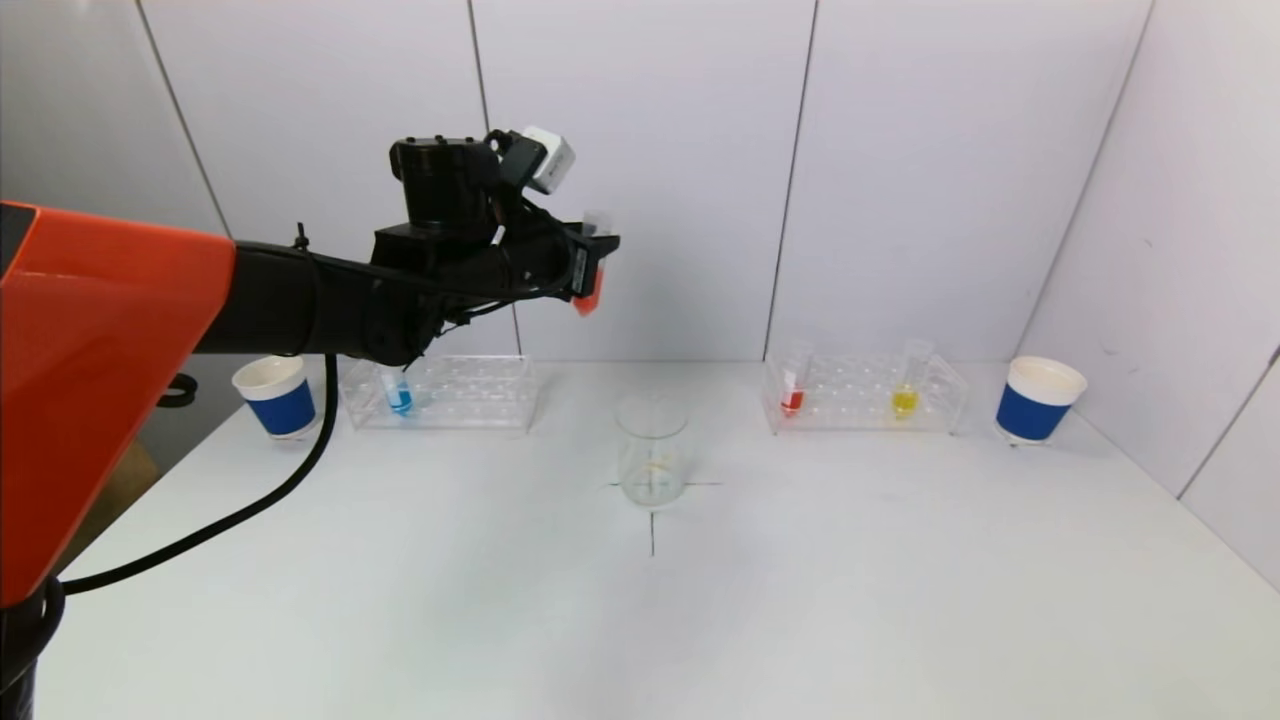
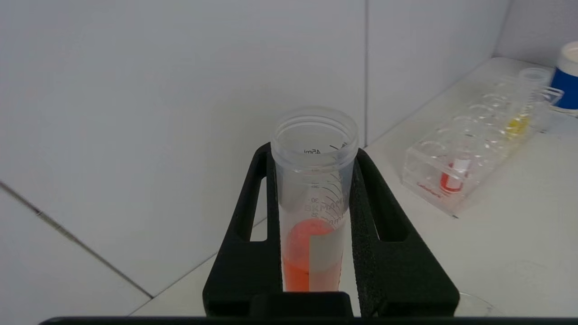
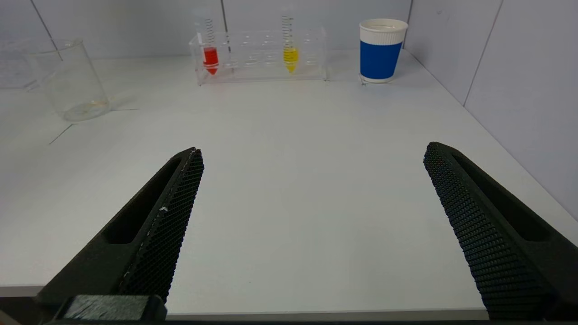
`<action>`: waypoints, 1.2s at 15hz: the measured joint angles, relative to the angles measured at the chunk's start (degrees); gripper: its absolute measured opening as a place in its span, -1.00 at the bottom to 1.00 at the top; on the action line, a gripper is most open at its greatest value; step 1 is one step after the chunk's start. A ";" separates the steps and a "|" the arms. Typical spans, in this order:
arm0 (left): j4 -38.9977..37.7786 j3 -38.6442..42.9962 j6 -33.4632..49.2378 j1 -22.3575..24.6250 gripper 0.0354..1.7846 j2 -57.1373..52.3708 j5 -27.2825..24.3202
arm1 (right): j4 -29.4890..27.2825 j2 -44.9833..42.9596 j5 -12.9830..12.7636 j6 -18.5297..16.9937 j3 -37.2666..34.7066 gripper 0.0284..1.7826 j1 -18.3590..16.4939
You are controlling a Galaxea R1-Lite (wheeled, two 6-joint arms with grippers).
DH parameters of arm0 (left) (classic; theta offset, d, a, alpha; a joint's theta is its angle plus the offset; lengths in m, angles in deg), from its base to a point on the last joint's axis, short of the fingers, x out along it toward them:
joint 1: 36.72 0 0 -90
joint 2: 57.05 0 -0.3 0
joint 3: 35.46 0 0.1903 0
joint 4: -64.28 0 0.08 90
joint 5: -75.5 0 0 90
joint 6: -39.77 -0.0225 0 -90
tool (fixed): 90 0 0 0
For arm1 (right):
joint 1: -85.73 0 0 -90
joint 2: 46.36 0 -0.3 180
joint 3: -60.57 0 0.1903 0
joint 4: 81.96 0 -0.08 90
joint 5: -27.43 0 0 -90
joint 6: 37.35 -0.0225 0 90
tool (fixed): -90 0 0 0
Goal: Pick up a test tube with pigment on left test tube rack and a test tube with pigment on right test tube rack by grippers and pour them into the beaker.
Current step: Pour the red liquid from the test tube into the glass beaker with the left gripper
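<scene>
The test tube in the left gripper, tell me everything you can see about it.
The test tube is clear plastic with printed graduation marks, a threaded open mouth with no cap, and a white label patch. Orange-red liquid fills its lower part. It is clamped between the two black fingers of the left gripper, held roughly upright, raised well above the white table, behind and slightly left of the beaker. Only the fingers touch it.

White matte table (image 1: 800, 600) with a thin black cross mark (image 1: 652, 520) at centre. A clear glass beaker (image 1: 652, 450) stands on the cross. Rear left: a clear acrylic test tube rack (image 1: 470, 395), with a blue-banded white paper cup (image 1: 277, 397) just beside its outer end. Rear right: a second clear acrylic rack (image 1: 860, 395), and near its outer end a matching blue-banded paper cup (image 1: 1038, 400).
</scene>
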 joint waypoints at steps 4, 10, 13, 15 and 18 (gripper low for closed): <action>7.84 -3.72 -7.47 0.10 -0.53 0.41 -13.14 | 0.00 0.00 0.00 0.00 0.00 0.99 0.00; 12.13 -6.12 -26.21 0.06 -0.53 3.16 -26.70 | 0.00 0.00 0.01 0.00 0.00 0.99 0.00; 13.84 -8.20 -32.33 0.09 -0.53 5.02 -29.43 | 0.00 0.00 0.01 0.00 0.00 0.99 0.00; 15.93 -8.51 -39.41 -0.16 -0.53 5.57 -30.04 | 0.00 0.00 0.00 0.00 0.00 0.99 0.00; 14.36 -5.46 -49.07 -1.80 -0.53 5.11 -30.23 | 0.00 0.00 0.01 0.01 0.00 0.99 0.00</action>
